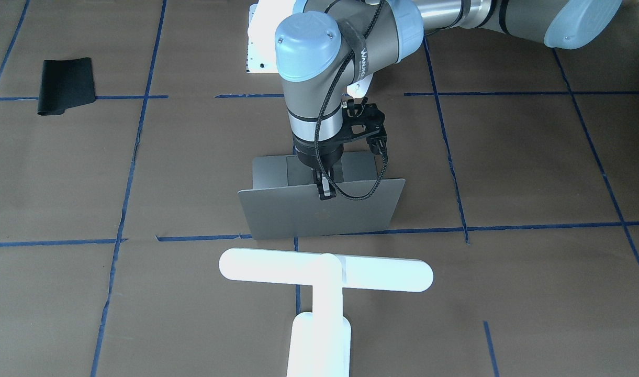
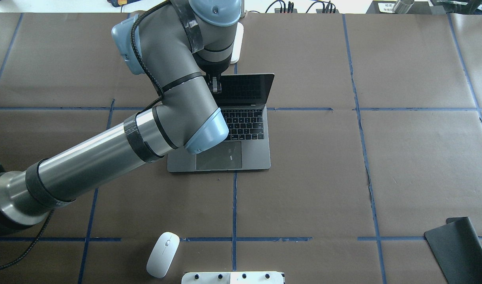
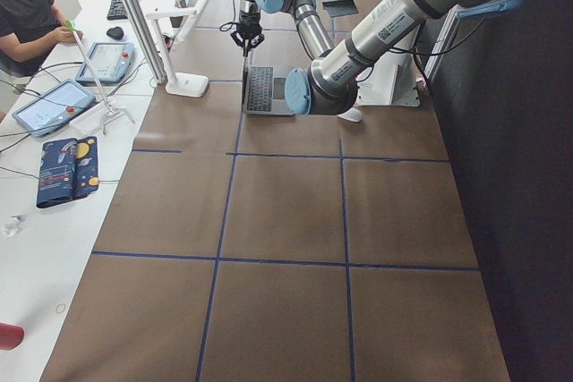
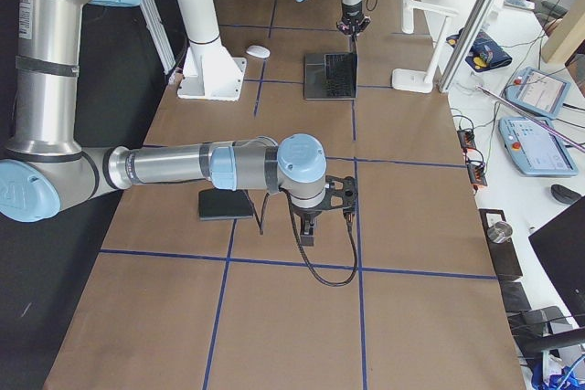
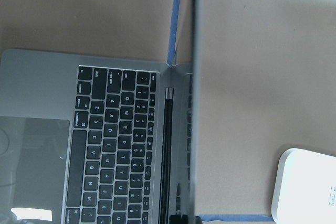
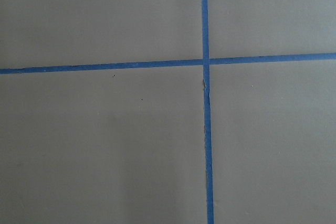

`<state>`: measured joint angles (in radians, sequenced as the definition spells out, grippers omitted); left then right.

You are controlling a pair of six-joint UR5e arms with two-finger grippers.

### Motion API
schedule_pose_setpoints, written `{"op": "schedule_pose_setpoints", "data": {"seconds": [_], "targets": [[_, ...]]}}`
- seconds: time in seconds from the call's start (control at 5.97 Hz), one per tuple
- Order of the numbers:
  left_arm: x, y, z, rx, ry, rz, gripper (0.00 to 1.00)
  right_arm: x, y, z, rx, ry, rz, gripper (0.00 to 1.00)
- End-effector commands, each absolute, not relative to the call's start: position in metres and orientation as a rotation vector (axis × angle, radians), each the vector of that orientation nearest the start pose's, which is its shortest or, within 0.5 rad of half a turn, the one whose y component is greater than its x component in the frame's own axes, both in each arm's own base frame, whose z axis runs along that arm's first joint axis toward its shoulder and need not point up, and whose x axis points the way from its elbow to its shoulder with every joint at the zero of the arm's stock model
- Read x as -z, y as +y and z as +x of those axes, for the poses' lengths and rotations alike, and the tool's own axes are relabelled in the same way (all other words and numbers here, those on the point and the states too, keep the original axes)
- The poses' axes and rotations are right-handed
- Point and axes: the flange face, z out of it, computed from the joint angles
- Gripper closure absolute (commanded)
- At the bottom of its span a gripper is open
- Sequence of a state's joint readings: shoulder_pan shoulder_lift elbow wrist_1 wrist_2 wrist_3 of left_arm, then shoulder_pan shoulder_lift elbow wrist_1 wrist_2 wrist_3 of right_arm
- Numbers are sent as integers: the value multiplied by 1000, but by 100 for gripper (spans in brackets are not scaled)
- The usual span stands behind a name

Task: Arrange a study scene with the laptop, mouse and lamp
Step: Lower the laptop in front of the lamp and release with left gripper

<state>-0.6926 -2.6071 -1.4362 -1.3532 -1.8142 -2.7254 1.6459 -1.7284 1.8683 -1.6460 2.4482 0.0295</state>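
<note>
**Study scene, 1 moment.** The laptop (image 2: 248, 154) is shown open near the middle of the table (image 2: 402, 165). Its base lies flat on the brown paper, its lid is raised close to upright, and its keyboard faces the robot. The left gripper (image 1: 324, 192) is positioned at the lid's top edge, with its 2 fingers pinched on that edge. The lamp (image 1: 324, 275) stands just beyond the lid on the operators' side, apart from it. The mouse (image 2: 163, 254) lies near the robot's edge of the table, just beside the white pedestal (image 2: 233, 277). The right gripper (image 4: 307, 235) is held low near the black mat (image 2: 456, 248); whether its fingers are apart or together cannot be told.
</note>
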Motion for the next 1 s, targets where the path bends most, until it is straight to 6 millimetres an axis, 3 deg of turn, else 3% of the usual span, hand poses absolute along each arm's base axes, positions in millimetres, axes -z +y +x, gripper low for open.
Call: {"op": "schedule_pose_setpoints", "data": {"seconds": [0.0,0.33,0.67,0.84], "targets": [[-84,-561,506,1668,696,-431,0,-586,-420,89,-70,-876,79,0],[-80,-560,500,1663,711,-425,0,-583,-420,89,-69,-876,84,0],[-63,-550,478,1653,751,-428,0,-584,-420,88,-69,-877,83,0],[-65,-536,461,1593,776,-408,0,-581,-420,88,-69,-877,86,0]]}}
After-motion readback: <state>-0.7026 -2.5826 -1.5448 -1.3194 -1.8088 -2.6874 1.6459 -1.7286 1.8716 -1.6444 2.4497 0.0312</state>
